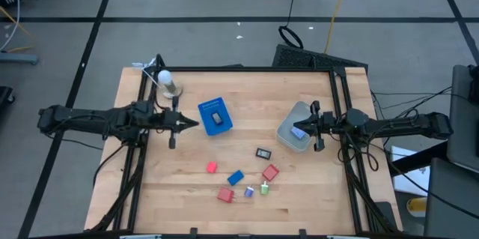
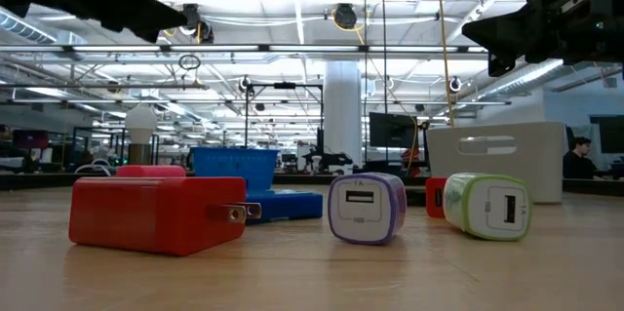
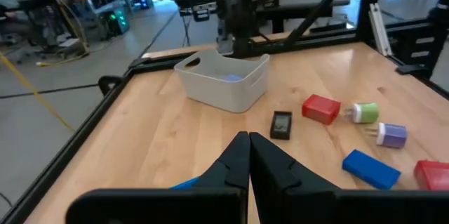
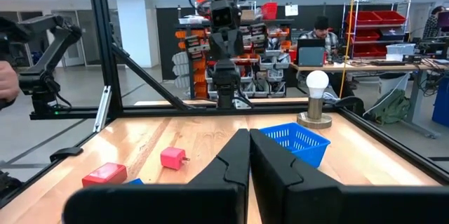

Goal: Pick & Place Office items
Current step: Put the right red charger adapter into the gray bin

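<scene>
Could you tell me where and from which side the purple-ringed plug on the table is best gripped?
Take the purple-ringed plug across its rounded body, coming straight down from above. It lies on its side with its prongs sticking out, as the left wrist view shows, so the flanks are free. The green one lies close beside it, so go narrow.

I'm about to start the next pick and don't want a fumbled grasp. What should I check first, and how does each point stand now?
1. Left tool empty: ok, fingers shut together with nothing between them, beside the blue basket.
2. Right tool empty: ok, shut on nothing, above the grey bin.
3. A tool open for grasping: not ok, both are shut.
4. Bin ready to receive: ok, upright, with one light-blue piece inside.
5. Room around the targets: ok for the black piece, which lies alone; the purple charger and green charger lie close together but apart.
</scene>
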